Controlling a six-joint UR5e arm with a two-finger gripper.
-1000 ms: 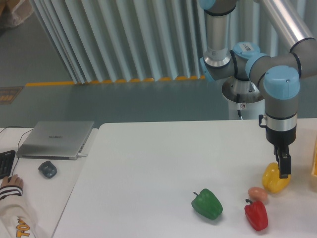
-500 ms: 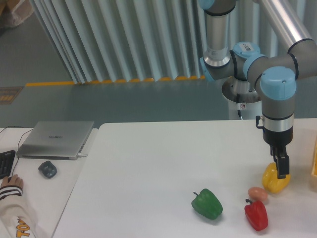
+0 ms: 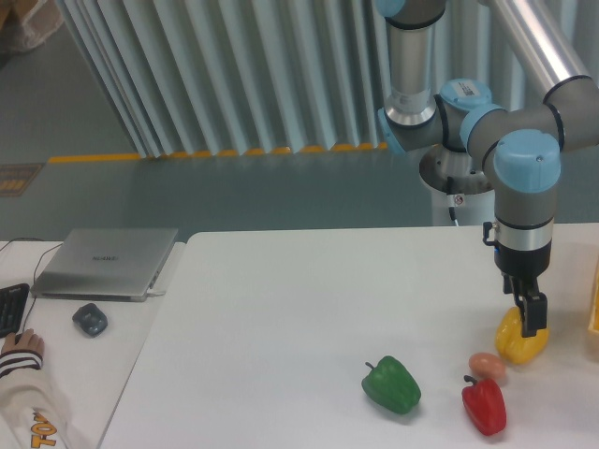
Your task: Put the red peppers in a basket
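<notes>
Red pepper [image 3: 484,405]: lying on the white table [image 3: 299,309], stem at about 11 o'clock, long axis running roughly 12 to 6.
Gripper [image 3: 527,316]: hanging in front of the yellow bell pepper [image 3: 520,341]; whether its fingers are apart or together cannot be told at this angle.
Key relation: red pepper is sitting at about 7 o'clock from the gripper, near but apart from it, nothing gripped.
Neighbours: small orange-brown ball [image 3: 488,366] resting just above the red pepper; green bell pepper [image 3: 392,384] at its 9 o'clock.
Basket [image 3: 593,309]: showing only as a thin yellow strip at the frame's 3 o'clock edge.
Arm pose: wrist pointing straight down, forearm reaching in from 1 o'clock.
Judgement: gripper is needing to shift toward 7 o'clock and descend.
</notes>
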